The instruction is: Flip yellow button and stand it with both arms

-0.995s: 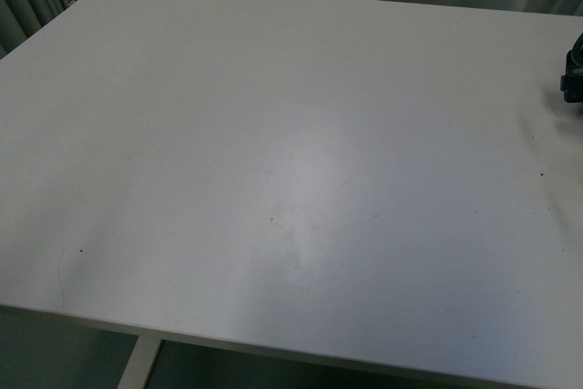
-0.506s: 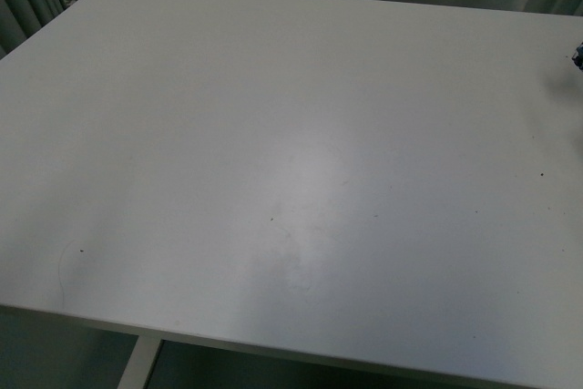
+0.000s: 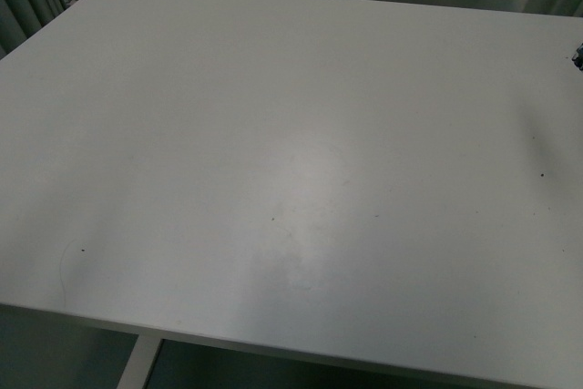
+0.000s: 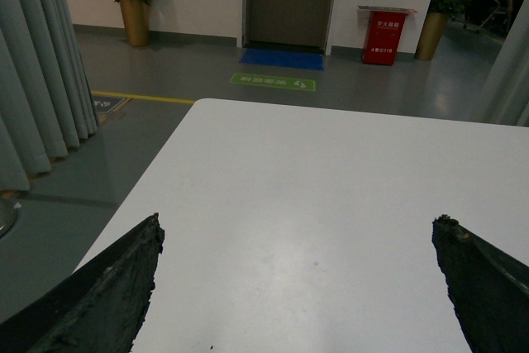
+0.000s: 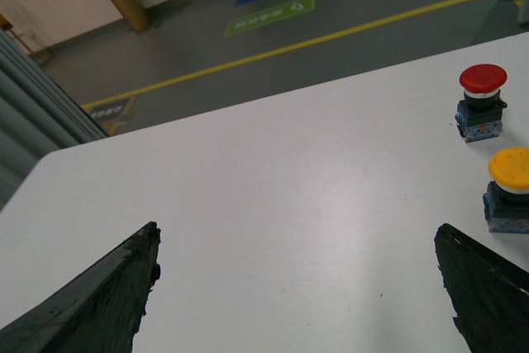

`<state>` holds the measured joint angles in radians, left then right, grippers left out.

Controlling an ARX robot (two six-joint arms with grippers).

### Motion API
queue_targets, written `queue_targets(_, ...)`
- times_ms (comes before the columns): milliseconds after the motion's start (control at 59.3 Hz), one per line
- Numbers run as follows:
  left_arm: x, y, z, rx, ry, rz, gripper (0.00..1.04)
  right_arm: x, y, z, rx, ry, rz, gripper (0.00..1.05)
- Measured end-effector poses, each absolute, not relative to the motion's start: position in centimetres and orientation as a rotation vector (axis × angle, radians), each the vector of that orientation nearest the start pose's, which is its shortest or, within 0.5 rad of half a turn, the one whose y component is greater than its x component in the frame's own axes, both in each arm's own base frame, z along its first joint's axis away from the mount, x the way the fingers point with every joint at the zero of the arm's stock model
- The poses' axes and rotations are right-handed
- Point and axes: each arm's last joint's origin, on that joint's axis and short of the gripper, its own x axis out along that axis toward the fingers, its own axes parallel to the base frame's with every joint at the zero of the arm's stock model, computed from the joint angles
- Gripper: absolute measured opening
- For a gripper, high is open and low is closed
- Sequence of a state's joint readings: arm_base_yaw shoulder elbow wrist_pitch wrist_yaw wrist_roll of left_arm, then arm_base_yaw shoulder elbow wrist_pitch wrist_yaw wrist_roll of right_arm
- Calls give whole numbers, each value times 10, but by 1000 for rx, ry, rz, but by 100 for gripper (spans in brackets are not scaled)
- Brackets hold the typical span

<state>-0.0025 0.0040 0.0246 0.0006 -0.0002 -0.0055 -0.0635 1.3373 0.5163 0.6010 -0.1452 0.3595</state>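
Yellow button one, red button one, upright.

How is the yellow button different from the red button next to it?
The yellow button has a yellow-orange cap, while the red button has a red cap. In the right wrist view the yellow button shows larger than the red button, and it sits at the picture's edge, partly cut off, while the red button shows whole. Both stand upright, cap on top, on the white table, with black-and-blue bodies, and neither is held.
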Motion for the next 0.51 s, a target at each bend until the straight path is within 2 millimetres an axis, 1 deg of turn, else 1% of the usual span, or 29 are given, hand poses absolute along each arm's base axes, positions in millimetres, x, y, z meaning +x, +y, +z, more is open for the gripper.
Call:
queue_targets(84,96,0,172,-5,-22,-2,98,258,-13,206,398,205,34,97)
queue_targets(118,96,0,172,-5,-22,-2,98,258,-14,206,400,205,29,97)
queue_targets(135,96,0,172,-5,-22,-2,98,258,-14,203,379,192,13,95)
queue_targets(169,96,0,172,-5,-22,-2,98,256,-14,200,335,140,-8,90)
queue_targets(202,96,0,172,-5,-22,-2,98,250,-14,195,254,85,-16,83)
queue_targets(219,96,0,172,-5,-22,-2,98,249,-14,194,225,75,-16,82)
queue_targets(253,96,0,172,-5,-22,-2,98,241,-12,192,154,41,-13,75)
queue_targets(270,96,0,172,-5,-22,-2,98,240,-11,191,146,36,-12,73)
queue_targets(304,96,0,172,-5,-22,-2,98,233,-7,191,95,20,-26,66)
queue_targets(321,96,0,172,-5,-22,-2,98,231,-6,191,91,16,-24,64)
queue_targets(405,96,0,172,-5,-22,-2,98,217,-1,188,38,7,1,48)
queue_targets(422,96,0,172,-5,-22,-2,98,216,0,188,34,7,2,46)
queue_targets(489,96,0,172,-5,-22,-2,98,205,0,183,19,12,0,32)
queue_targets(506,96,0,172,-5,-22,-2,98,201,0,182,15,13,-1,27)
